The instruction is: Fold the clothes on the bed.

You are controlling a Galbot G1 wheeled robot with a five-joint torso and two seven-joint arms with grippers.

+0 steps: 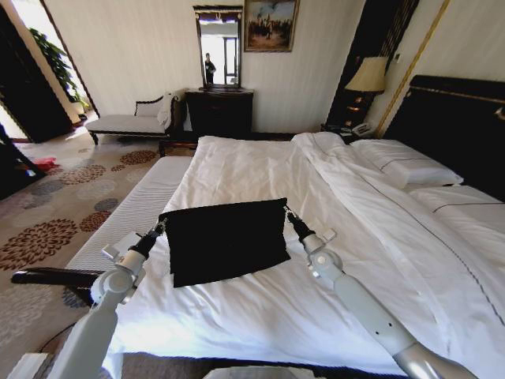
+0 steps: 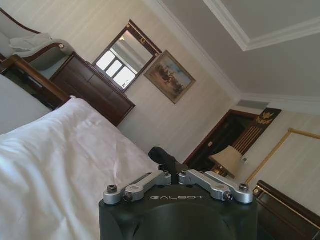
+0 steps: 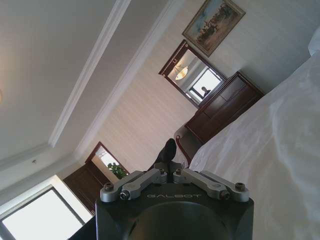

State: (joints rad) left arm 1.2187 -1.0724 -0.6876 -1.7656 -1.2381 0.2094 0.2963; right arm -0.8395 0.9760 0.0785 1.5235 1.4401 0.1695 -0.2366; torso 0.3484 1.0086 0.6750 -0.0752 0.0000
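A: The left gripper (image 1: 162, 224) pinches the upper-left corner of the black T-shirt (image 1: 225, 237), fingers closed tight on the cloth; the right gripper (image 1: 287, 212) does the same at the opposite corner. Both arms reach in from the side of the bed (image 1: 260, 316), holding the shirt as a hanging panel just above the white duvet (image 1: 237, 170).

B: And in the wrist views?

A: In each wrist view the fingers (image 2: 161, 156) meet at a dark tip with no visible gap, consistent with a closed pinch. The cloth itself is hard to make out there.

B: What could go wrong from this pose?

A: The grips look shallow, right at the corners. If the arms pull apart or swing quickly, a corner could likely slip free and the shirt would drop in a heap. The lower edge hangs slack and slanted, so laying it down unevenly would probably crease it or fold it crooked.

B: Anything else nearby?

A: The duvet's raised ridge runs just beyond the right gripper; dragging the shirt across it could bunch both fabrics. Farther off, the pillows (image 1: 402, 162) lie by the dark headboard (image 1: 454, 126), and a dresser (image 1: 219, 110) with a mirror (image 1: 219, 47) stands against the far wall, well clear of the work.
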